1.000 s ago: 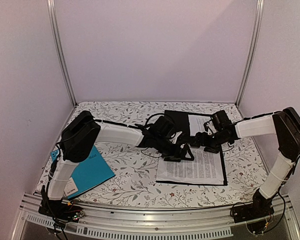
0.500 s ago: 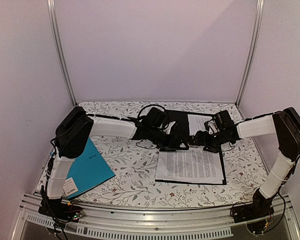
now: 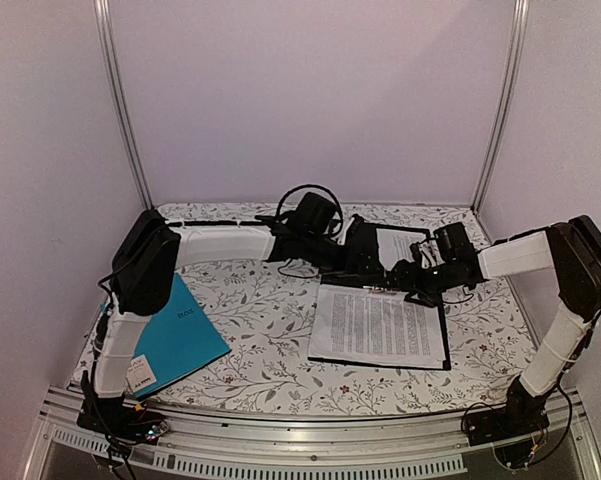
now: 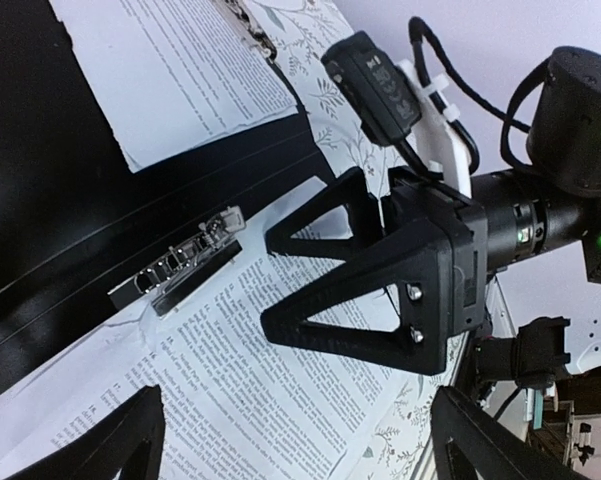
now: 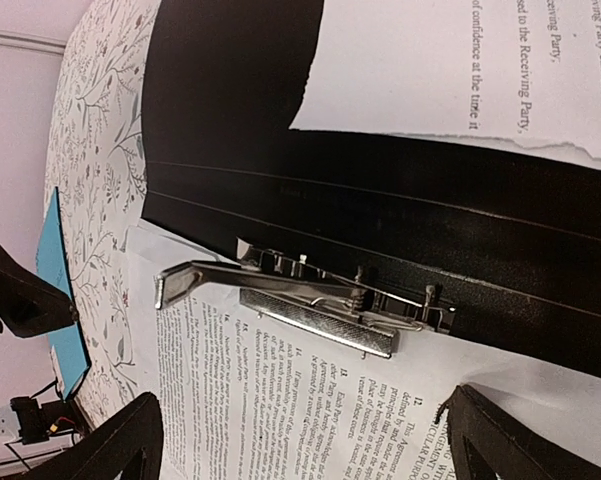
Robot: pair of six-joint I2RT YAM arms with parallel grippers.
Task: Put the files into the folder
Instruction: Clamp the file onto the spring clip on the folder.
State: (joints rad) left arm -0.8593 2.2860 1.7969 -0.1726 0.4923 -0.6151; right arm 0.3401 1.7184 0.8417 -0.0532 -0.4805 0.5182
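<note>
Since a second ago the left pincer has drawn back from over the near sheets toward the far half of the folder, leaving the printed page uncovered. The right pincer has shifted only slightly.

Left pincer: fingers spread wide, nothing between them; it hangs above the folder's fold, facing the right pincer.

Right pincer: its two triangular fingers stand apart and grip nothing. It hovers close over the top edge of the near sheets, just beside the clip.

Folder: lies open and flat on the flowered surface, right of centre.

Files: they lie on the near half of the folder, text side up, inside its black border. The silver clip sits along their top edge at the fold; whether it is clamped down on them cannot be told.

A further printed sheet with a ragged lower edge rests on the far half.

A teal folder lies well apart at the near left of the surface, by the left arm's base.
</note>
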